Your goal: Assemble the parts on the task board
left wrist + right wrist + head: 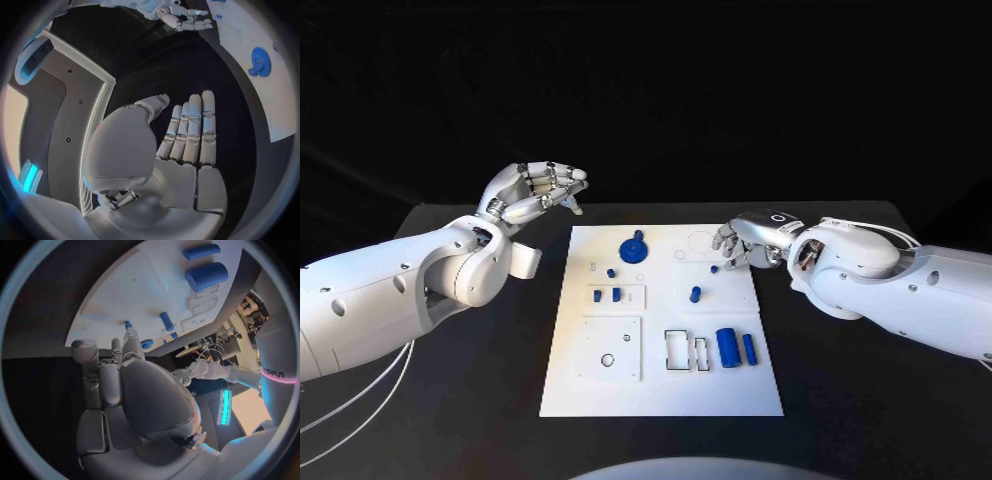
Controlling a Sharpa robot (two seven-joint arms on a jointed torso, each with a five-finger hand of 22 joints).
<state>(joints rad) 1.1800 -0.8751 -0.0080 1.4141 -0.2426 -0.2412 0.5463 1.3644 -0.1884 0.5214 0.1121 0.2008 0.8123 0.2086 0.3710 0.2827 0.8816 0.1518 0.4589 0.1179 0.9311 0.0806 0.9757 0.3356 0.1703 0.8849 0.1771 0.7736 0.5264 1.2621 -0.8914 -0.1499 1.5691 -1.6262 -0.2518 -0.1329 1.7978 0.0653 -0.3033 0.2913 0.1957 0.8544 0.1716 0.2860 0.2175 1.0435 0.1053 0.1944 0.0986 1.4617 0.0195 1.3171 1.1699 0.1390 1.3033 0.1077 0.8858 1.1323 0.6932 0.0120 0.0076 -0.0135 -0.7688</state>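
Observation:
The white task board (661, 390) lies in the middle of the table. On it are a blue gear (633, 250), several small blue pegs (607, 294), a thick blue cylinder (728, 347) and a thin blue rod (749, 349). My left hand (538, 195) is raised off the board's far left corner and holds nothing; its fingers (190, 130) are partly curled side by side. My right hand (747, 243) hangs over the board's right edge, fingers pointing down. Its fingertips (131, 335) are right beside a small blue peg (128, 325), also seen in the head view (713, 268); nothing sits between thumb and fingers.
Black table (877, 400) surrounds the board on all sides. A square inset plate (610, 348) and rectangular slots (685, 351) mark the board's near half. The gear (260, 61) and my right hand (184, 17) also appear in the left wrist view.

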